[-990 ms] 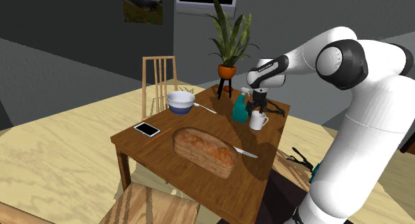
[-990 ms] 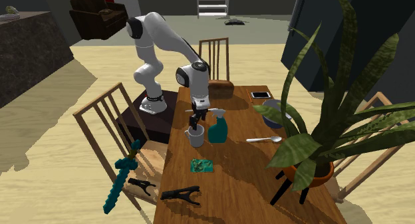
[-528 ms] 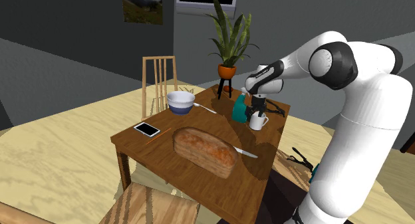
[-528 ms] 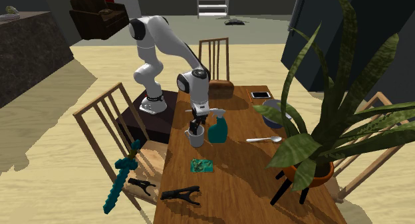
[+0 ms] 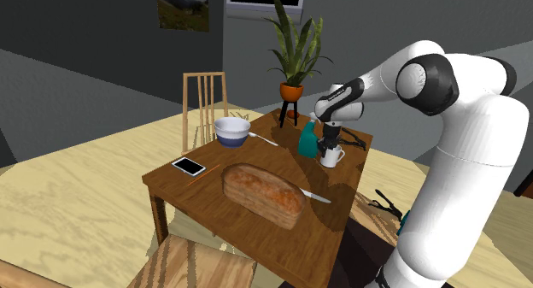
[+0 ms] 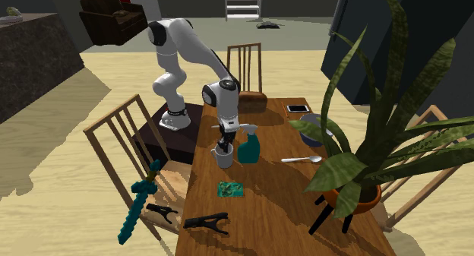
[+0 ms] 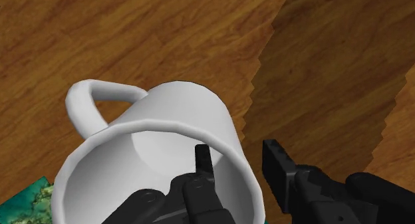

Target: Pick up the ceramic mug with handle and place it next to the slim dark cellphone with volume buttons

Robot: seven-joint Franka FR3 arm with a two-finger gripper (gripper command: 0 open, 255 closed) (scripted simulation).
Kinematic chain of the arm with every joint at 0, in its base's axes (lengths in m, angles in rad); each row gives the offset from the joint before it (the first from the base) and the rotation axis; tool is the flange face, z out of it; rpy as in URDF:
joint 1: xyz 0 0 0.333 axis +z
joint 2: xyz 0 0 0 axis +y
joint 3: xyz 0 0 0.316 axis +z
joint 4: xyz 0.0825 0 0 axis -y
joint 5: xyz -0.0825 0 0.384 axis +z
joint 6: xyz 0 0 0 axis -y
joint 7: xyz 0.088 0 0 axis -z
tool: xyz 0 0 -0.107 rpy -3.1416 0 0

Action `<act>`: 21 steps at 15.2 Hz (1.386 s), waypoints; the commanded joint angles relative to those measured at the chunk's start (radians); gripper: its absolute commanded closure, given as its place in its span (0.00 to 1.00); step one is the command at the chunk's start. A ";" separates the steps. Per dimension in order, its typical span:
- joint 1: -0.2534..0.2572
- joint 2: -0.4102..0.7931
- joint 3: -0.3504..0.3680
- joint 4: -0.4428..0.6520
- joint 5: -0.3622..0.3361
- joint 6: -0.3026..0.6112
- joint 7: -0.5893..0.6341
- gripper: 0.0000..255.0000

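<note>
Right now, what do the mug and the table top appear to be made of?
Mug: plain white, smooth and matte, with a thick rounded rim; it could be ceramic, though nothing confirms it.
Table top: brown wood, judging by its streaked grain, with a faint sheen.

Bread loaf [image 5: 263, 195], bowl [image 5: 231, 131], teal spray btl [image 5: 306, 142].
</note>
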 commanded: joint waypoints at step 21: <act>0.010 -0.092 -0.004 0.083 -0.048 -0.166 0.026 1.00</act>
